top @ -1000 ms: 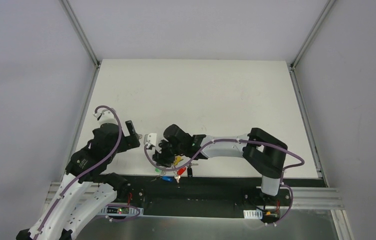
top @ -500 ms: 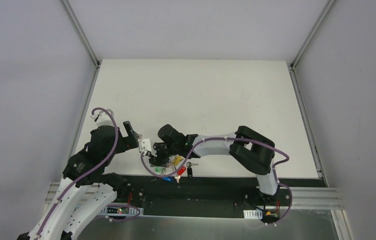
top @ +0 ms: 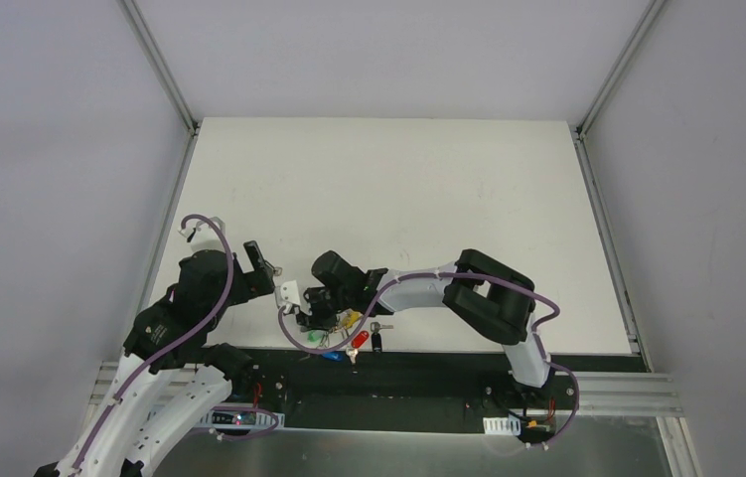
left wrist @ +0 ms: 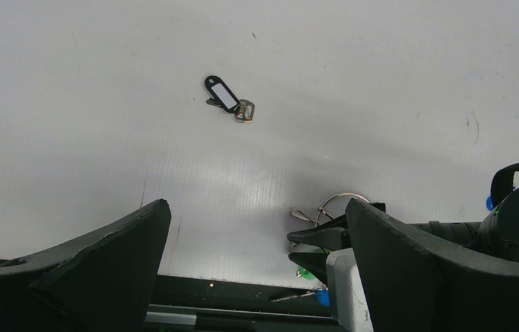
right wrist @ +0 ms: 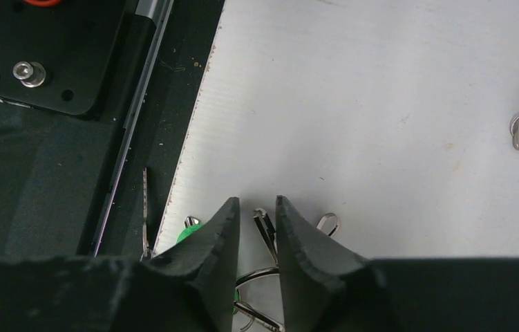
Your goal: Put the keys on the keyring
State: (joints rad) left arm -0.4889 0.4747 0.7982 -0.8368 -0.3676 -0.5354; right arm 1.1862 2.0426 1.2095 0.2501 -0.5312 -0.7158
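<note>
Left claw (left wrist: 256, 205) wide, white-labelled tag (left wrist: 223, 93) beyond

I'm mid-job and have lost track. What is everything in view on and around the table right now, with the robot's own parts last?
table: one, white, black strip along its near edge
keyring: one, silver, at the right hand's fingertips
blue-capped key: one, on the black strip
black-headed key: one, right end of the cluster
red-capped key: one, in the cluster
yellow-capped key: one, in the cluster
green-capped key: one, beside the right hand's fingers
tagged key: one, silver with black-and-white tag, lying alone farther out
left hand: open, above the table
right hand: fingers nearly together over the cluster, grip unclear
</note>
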